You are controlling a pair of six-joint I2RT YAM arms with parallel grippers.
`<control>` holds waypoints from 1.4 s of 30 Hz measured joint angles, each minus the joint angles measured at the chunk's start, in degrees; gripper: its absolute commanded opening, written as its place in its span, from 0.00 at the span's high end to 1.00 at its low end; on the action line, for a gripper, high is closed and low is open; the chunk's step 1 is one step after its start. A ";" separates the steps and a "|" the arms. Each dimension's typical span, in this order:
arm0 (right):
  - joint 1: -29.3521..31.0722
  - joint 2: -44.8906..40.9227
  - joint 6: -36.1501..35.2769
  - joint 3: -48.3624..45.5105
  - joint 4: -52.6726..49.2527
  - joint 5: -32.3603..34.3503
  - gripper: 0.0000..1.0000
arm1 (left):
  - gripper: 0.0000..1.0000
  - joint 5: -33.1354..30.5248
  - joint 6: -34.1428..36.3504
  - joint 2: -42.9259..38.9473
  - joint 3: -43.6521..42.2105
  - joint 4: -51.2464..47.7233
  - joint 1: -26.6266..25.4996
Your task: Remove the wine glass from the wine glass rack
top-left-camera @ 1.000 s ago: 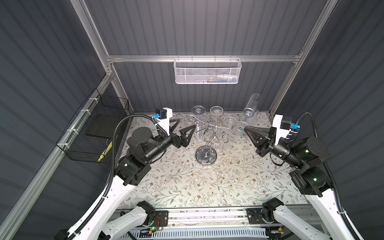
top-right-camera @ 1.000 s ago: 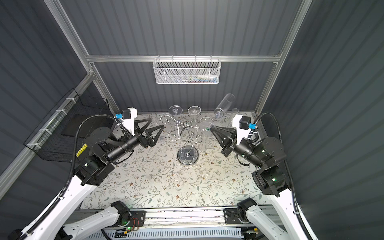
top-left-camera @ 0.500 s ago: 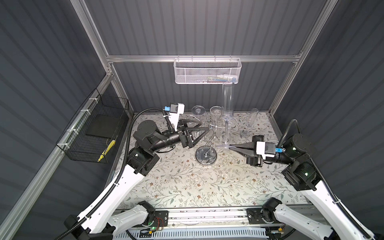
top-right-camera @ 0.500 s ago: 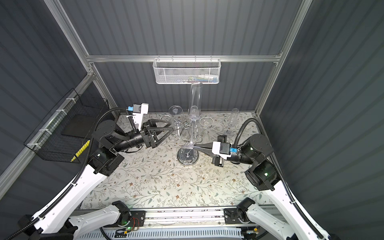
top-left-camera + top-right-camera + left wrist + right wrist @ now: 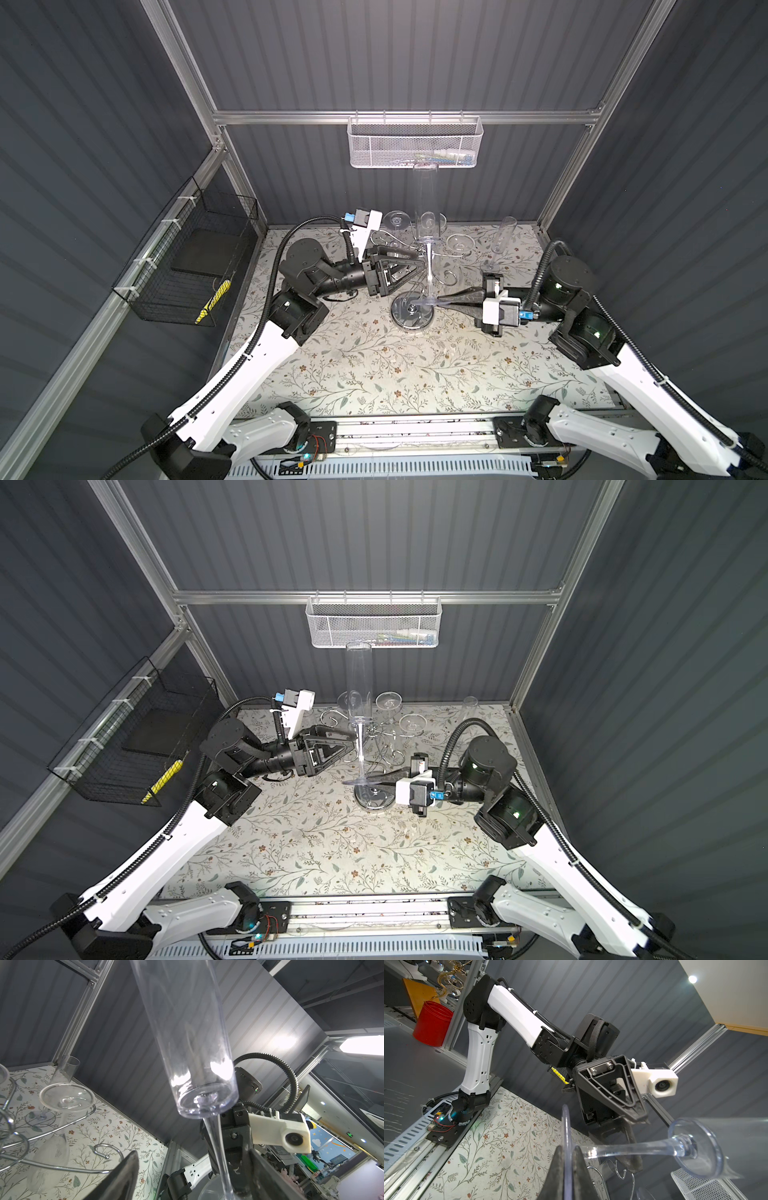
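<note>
Right gripper (image 5: 568,1158) is pinched on the foot of the wine glass (image 5: 427,199) so it is held upright; left gripper (image 5: 420,262) is spread round the stem.

We see the glass (image 5: 427,208) upright by the rack (image 5: 411,320), mid-table (image 5: 374,374) toward the far edge, the right gripper (image 5: 441,300) pinching its foot. The left gripper's (image 5: 419,265) jaws stand apart around the stem. Another flute (image 5: 503,235) stands by the far right corner.
</note>
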 measured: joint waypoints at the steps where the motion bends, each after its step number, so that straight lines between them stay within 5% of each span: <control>1: 0.22 0.26 -0.63 0.28 -0.24 0.20 1.00 | 0.21 0.52 -0.31 0.02 -0.02 0.37 0.00; 14: 2.95 3.28 -6.54 2.78 -4.52 4.22 1.00 | 0.38 3.26 -2.58 0.94 -1.29 3.63 -0.74; 26: 6.32 3.93 -12.55 3.80 -8.57 11.26 1.00 | 0.70 4.09 -1.77 0.98 -1.33 2.69 -0.74; 42: 9.62 3.93 -19.41 3.80 -10.40 20.35 1.00 | 0.81 3.02 -0.44 1.09 -1.33 0.66 -0.74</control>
